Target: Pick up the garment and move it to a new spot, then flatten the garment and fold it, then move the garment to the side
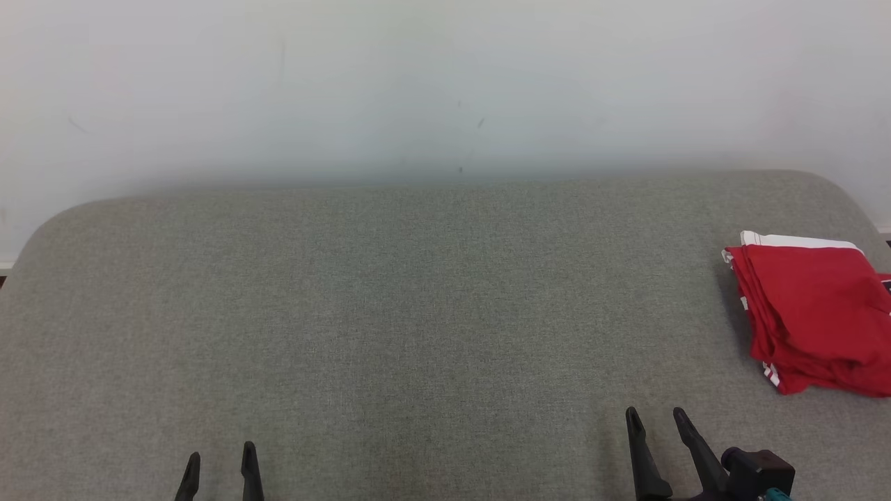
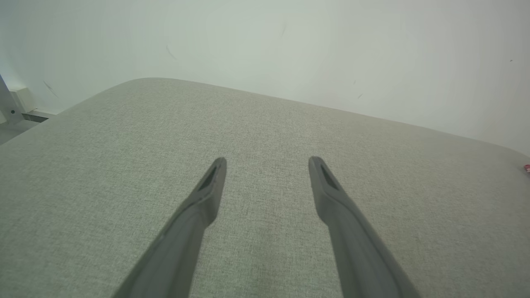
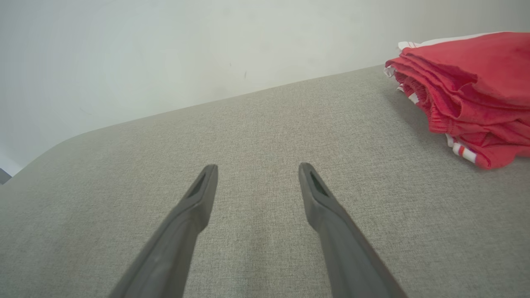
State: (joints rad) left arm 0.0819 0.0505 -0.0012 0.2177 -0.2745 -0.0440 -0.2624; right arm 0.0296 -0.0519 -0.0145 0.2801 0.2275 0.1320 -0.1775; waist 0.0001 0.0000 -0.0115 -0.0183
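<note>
The folded red, white-trimmed garment (image 1: pixel 814 313) is set at the grey fabric table's (image 1: pixel 418 313) right side. The left end effector (image 1: pixel 221 451) and right end effector (image 1: pixel 656 412) are held open, empty. Its folds could be undone by a careless nudge.

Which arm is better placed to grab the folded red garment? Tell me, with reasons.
Right. The right pincer, open, sits near the folded red garment; the left pincer, also open, lies far off on the opposite side.

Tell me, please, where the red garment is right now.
The folded red garment lies on the grey padded surface at the head view's right edge, ahead and to the right of the open right gripper, which is not touching it.
</note>
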